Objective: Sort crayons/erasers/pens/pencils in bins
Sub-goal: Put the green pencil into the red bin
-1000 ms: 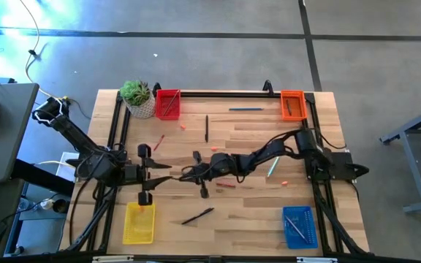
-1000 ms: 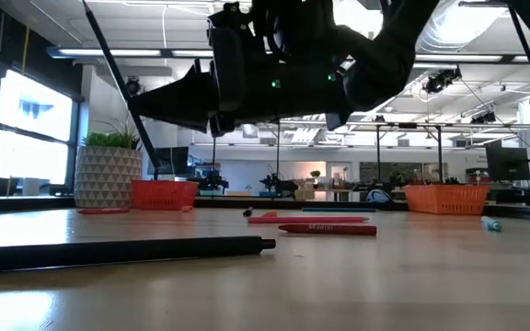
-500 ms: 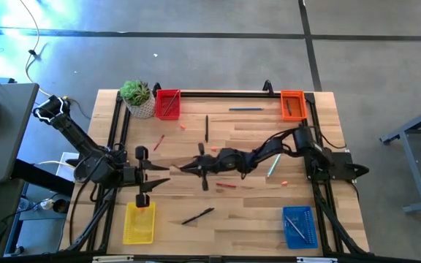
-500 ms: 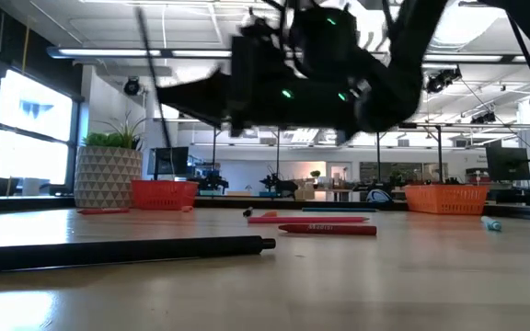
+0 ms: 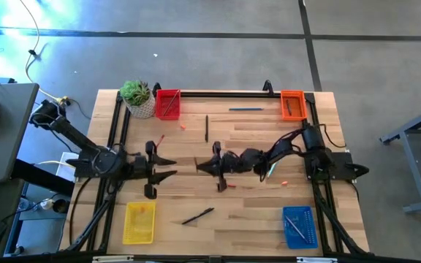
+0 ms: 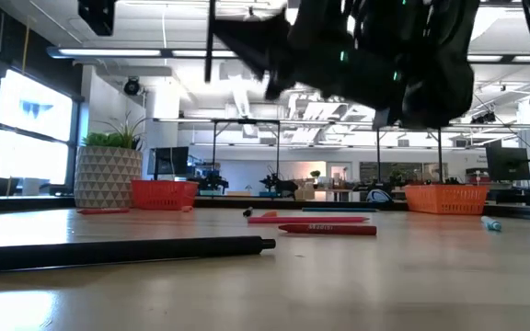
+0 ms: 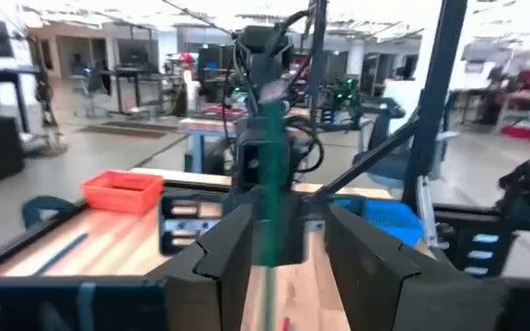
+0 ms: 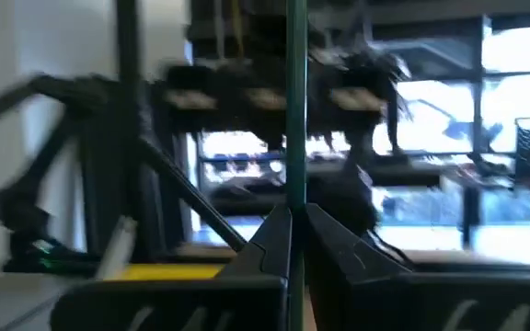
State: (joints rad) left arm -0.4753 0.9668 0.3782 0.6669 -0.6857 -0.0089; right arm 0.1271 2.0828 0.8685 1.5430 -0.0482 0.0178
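Overhead and level views of the desk (image 5: 254, 139). The right pincer (image 5: 199, 165) hangs above the desk's middle, its fingers (image 8: 274, 241) clenched on a thin green stick (image 8: 295, 110), apparently a pencil, that stands about upright across the tips. The left pincer (image 5: 168, 166) faces it from the left side, close by and level with it; its fingers (image 7: 228, 253) stand released, spread on either side of a blurred green streak that seems to be the same stick, though whether they touch it cannot be told.

Bins: the red bin (image 5: 167, 103) at the far left beside a potted plant (image 5: 137, 96), the orange bin (image 5: 291, 104) at the far right, the yellow bin (image 5: 139, 222) at the near left, the blue bin (image 5: 299, 225) at the near right. A black pen (image 5: 197, 215) lies between the two near bins; a red crayon (image 6: 327, 229) rests on the desk below the right arm; a second black pen (image 5: 206, 128) and a blue stick (image 5: 245, 109) lie toward the far edge.
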